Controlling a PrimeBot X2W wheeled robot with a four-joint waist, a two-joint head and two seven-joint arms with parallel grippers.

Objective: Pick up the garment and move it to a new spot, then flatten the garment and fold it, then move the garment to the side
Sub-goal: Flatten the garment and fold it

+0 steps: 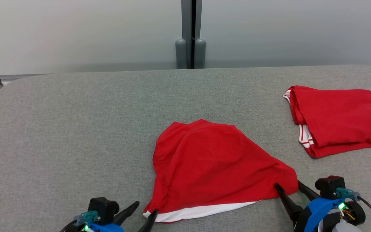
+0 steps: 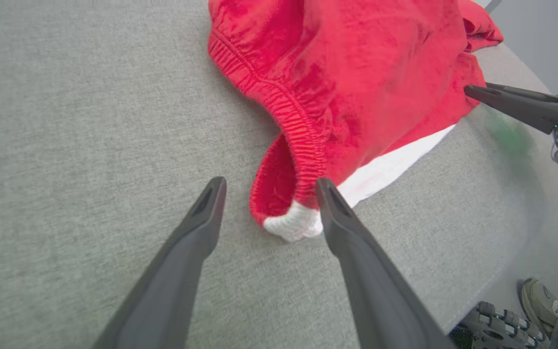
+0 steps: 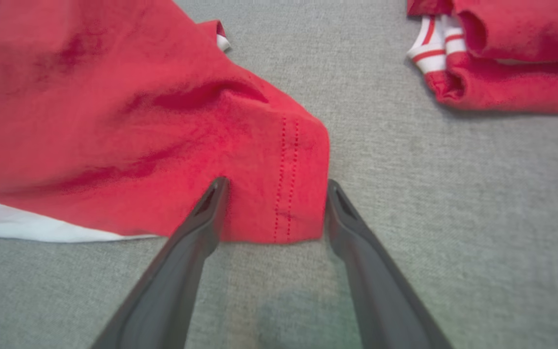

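Both wide: left tool (image 1: pixel 146 207), right tool (image 1: pixel 287 183) | garment (image 1: pixel 214 164) long axis left-right, waistband (image 2: pixel 303 140) seemingly leftward

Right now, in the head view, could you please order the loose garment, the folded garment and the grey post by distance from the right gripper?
1. Loose garment, its corner at the right gripper.
2. Folded garment, beyond, to the right.
3. Grey post, far back, centre.
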